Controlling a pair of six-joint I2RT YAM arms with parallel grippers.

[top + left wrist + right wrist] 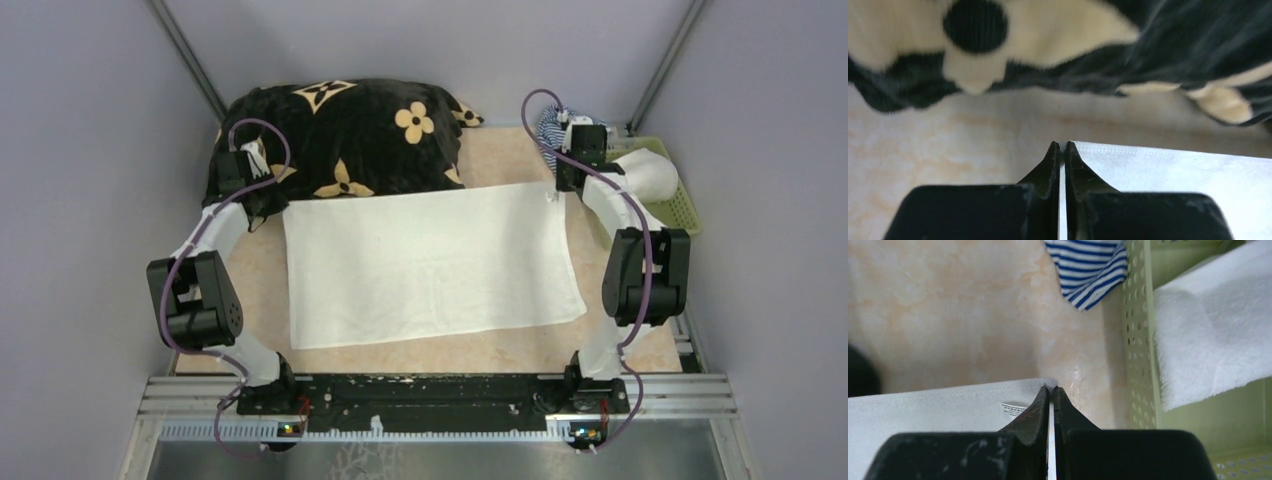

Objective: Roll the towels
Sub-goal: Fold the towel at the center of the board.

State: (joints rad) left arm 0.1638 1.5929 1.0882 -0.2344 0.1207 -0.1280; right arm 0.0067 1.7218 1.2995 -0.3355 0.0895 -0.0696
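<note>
A: Where's the white towel [430, 265]?

B: Flat, mid-frame. The left gripper [1060, 146] and right gripper [1051, 389] pinch its two upper corners, fingers nearly closed.

A: Advice?

B: Draw both corners toward the bottom evenly (second towel [648, 175] waits in the green basket [683, 213]), keeping the roll tight.

A staged robot test cell is shown, dressed with household laundry. The marbled beige bench [520, 350] is enclosed by plain grey walls [90, 150], and an aluminium rail [440, 395] is bolted along its near edge. A green perforated basket [685, 212] is set at one side.
</note>
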